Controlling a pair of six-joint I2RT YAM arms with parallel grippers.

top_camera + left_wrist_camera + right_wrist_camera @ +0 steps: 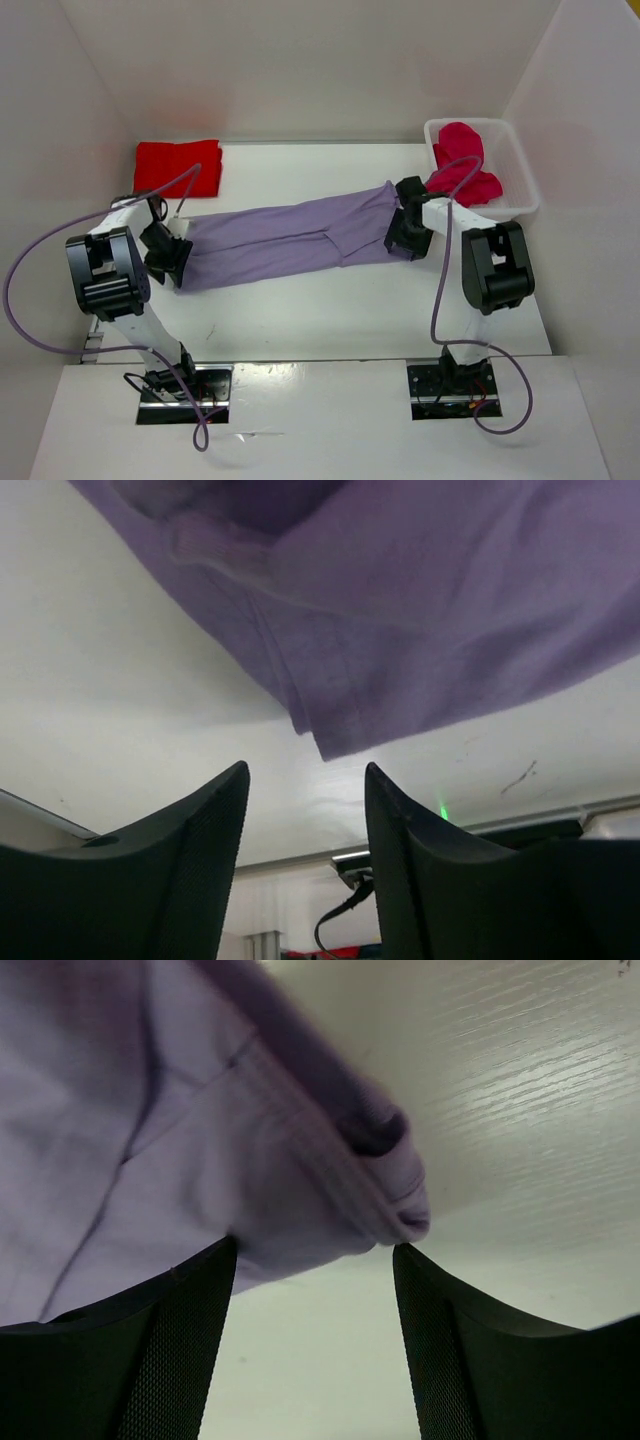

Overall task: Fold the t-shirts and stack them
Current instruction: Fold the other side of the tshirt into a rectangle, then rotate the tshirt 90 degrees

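The lavender t-shirt (290, 240) lies on the table as a long band folded lengthwise, running from my left gripper to my right gripper. My left gripper (178, 262) is open at its left end; in the left wrist view the gripper (306, 770) is empty, with a corner of the shirt (400, 630) just beyond the fingertips. My right gripper (400, 240) is open at the shirt's right end; in the right wrist view the gripper (315, 1246) stands over the shirt's hem (250, 1160), which reaches the fingertips. The bright red t-shirt (178, 167) lies folded at the back left. The crimson t-shirt (465, 165) lies crumpled in the bin.
A white plastic bin (520, 175) stands at the back right by the right wall. White walls enclose the table on the left, back and right. Purple cables loop off both arms near the bases.
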